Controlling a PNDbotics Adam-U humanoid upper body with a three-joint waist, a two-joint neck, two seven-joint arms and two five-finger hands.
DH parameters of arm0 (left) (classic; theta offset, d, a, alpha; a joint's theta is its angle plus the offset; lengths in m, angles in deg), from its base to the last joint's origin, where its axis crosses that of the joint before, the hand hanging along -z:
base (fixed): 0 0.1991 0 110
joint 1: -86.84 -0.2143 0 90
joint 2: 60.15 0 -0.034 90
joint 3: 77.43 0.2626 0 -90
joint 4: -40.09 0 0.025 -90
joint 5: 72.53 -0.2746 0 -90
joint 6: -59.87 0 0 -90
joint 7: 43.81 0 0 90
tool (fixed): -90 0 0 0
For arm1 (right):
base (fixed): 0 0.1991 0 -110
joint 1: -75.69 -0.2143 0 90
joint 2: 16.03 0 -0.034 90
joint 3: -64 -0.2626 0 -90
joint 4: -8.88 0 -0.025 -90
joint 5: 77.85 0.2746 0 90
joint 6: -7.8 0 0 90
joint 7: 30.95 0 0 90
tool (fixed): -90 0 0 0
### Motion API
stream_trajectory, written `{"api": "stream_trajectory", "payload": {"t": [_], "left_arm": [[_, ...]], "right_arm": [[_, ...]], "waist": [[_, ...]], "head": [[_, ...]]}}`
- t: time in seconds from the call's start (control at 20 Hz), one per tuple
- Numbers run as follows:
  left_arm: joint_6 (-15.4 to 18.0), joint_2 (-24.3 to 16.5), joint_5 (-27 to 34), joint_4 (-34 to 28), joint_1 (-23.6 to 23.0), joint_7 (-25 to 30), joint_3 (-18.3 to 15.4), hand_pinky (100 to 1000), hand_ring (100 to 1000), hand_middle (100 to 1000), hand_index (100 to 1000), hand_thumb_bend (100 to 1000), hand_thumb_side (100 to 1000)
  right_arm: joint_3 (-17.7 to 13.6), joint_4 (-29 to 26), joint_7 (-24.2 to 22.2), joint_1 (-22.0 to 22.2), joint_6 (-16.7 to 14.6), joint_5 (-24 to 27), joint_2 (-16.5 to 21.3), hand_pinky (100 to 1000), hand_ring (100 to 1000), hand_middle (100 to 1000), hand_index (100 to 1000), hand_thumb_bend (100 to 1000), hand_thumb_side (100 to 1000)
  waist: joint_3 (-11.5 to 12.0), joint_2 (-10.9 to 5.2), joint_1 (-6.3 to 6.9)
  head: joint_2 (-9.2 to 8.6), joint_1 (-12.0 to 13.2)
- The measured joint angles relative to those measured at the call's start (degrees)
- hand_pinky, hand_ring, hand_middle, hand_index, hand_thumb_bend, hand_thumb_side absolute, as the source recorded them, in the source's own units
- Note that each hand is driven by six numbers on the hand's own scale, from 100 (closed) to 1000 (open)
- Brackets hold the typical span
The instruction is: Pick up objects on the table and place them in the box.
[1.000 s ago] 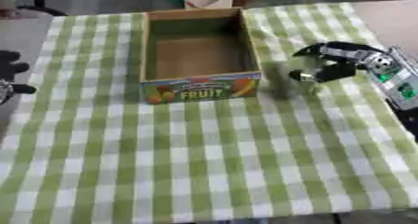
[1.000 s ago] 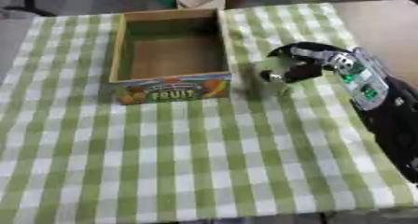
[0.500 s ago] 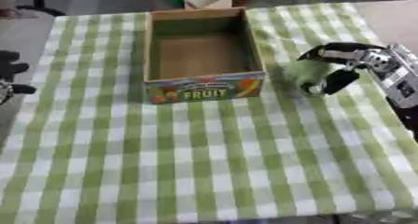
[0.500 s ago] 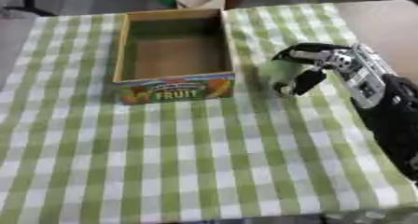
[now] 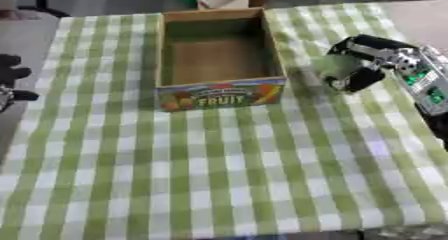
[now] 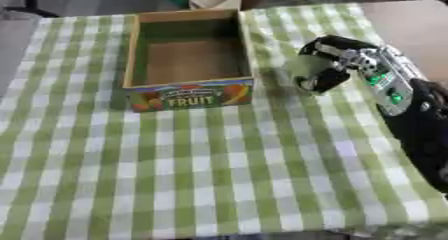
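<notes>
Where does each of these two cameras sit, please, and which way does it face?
Left eye view: in the robot's head, looking down at the green-checked tablecloth; right hand at right, dark left hand at the left edge.
Right eye view: beside it, same downward aim; only the right hand and its black forearm show.
Both share the open cardboard fruit box and the fingers curled round a pale green object.
</notes>
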Motion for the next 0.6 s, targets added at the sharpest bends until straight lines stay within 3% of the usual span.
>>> {"api": "stream_trajectory", "payload": {"t": [0.25,0.6], "left_arm": [[0.0,0.0,0.0,0.0,0.0,0.0,0.0,601,786,736,729,197,207],[0.0,0.0,0.0,0.0,-0.1,0.0,0.0,601,786,736,729,197,206]], "right_arm": [[-0.2,-1.0,4.9,-1.7,0.2,1.0,0.0,235,214,302,407,100,142],[-0.2,-1.0,7.3,-7.2,-0.2,1.5,-0.3,235,216,298,402,100,127]], "waist": [[0.0,-0.02,-0.01],[0.1,-0.41,-0.08]], "head": [[0.0,-0.1],[0.02,-0.2]]}}
